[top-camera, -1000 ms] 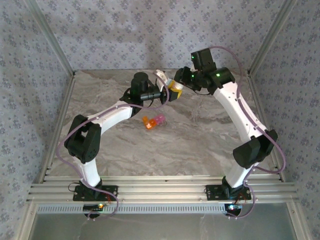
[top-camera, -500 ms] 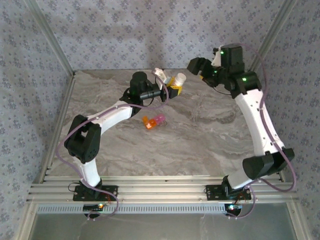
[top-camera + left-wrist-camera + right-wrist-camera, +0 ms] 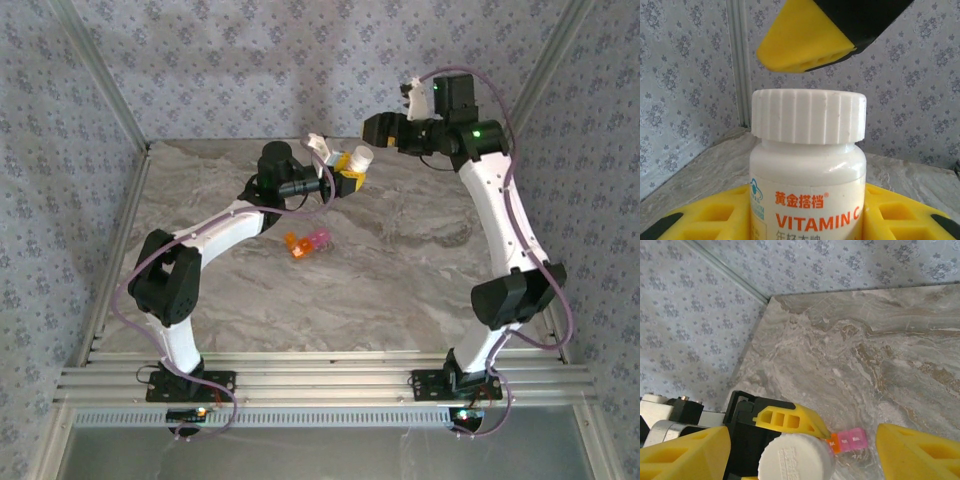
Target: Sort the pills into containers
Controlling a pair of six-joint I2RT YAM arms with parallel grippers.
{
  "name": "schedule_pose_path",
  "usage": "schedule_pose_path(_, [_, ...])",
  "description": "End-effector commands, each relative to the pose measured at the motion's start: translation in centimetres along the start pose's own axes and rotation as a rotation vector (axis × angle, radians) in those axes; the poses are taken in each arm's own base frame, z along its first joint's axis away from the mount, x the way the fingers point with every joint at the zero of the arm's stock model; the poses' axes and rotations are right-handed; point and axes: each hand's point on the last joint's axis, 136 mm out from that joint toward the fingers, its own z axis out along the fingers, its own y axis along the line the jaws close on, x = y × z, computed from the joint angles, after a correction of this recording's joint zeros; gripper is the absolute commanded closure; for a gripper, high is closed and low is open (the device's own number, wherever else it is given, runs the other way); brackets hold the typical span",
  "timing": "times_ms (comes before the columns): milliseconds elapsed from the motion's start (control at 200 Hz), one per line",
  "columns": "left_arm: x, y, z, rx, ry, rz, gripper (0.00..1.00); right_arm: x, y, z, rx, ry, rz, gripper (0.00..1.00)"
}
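Right now I am watching the left gripper (image 3: 340, 173) holding the white bottle (image 3: 807, 165) up off the table (image 3: 420, 290), its yellow pads (image 3: 805, 42) pressing on the body from opposite sides while the cap (image 3: 796, 458) is sitting free above them. The right gripper (image 3: 378, 128) is hanging just beside that cap with its fingers (image 3: 912, 447) spread wide and nothing between them. The containers (image 3: 307, 242) are lying flat on the marble, nearer the arm bases than the bottle and close by the left forearm, touched by neither arm; from the right wrist I am seeing the orange end and a pink compartment (image 3: 852, 439) peeking out past the cap. I am judging that strip to be very light, thin-walled and smooth, so it is likely to skate or flip on the polished stone at the slightest nudge. If I am taking hold of it, I am going across its narrow width near the middle, squeezing gently so the plastic is not flexing or popping out. I cannot tell whether its lids are open. The bottle looks stiff and slick, while the ribbed cap is offering the better purchase for the right fingers.
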Motion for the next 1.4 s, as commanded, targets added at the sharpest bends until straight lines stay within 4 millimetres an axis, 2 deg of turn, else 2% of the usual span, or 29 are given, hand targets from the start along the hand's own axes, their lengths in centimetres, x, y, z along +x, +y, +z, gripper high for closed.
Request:
schedule_pose_path(0, [-3.2, -0.4, -0.2, 0.029, -0.069, 0.047, 1.0, 1.3, 1.6, 0.0, -0.028, 0.065, -0.08, 0.24])
schedule_pose_path(215, [-3.3, -0.4, -0.1, 0.03, -0.071, 0.049, 1.0, 2.5, 1.4, 0.9, -0.03, 0.113, -0.074, 0.3])
schedule_pose_path(380, [-3.3, -0.2, -0.1, 0.027, -0.071, 0.05, 1.0, 3.4, 1.0, 1.4, -0.028, 0.147, -0.059, 0.46])
schedule_pose_path(520, [-3.5, -0.2, -0.1, 0.025, -0.073, 0.051, 1.0, 4.0, 0.7, 1.6, -0.01, 0.167, -0.047, 0.55])
schedule_pose_path(605, [-3.5, -0.1, -0.2, 0.022, -0.074, 0.052, 1.0, 4.3, 0.2, 1.8, 0.024, 0.167, -0.018, 0.59])
schedule_pose_path(710, [-3.7, -0.1, -0.1, 0.015, -0.077, 0.056, 1.0, 4.7, -1.2, 2.2, 0.118, 0.156, 0.082, 0.63])
schedule_pose_path(810, [-3.6, 0.4, -0.1, -0.025, -0.068, 0.075, 1.0, 6.0, -2.5, 2.5, 0.247, 0.136, 0.255, 0.63])
schedule_pose_path(870, [-3.5, 0.6, -0.1, -0.055, -0.06, 0.098, 1.0, 6.8, -2.6, 2.7, 0.299, 0.114, 0.337, 0.64])
schedule_pose_path(1114, [-3.0, 1.1, -0.1, -0.095, -0.047, 0.112, 1.0, 7.4, 0.2, 3.8, 0.29, 0.065, 0.434, 0.6])
schedule_pose_path(1169, [-2.9, 1.2, -0.2, -0.1, -0.047, 0.111, 1.0, 6.8, 0.1, 3.4, 0.28, 0.05, 0.436, 0.57])
schedule_pose_path(1234, [-2.8, 1.2, -0.3, -0.103, -0.048, 0.109, 1.0, 5.4, 0.0, 2.3, 0.252, 0.015, 0.431, 0.49])
schedule_pose_path(1394, [-2.9, 1.1, -0.5, -0.1, -0.049, 0.106, 1.0, 1.8, 0.9, -1.3, 0.145, -0.096, 0.388, 0.31])
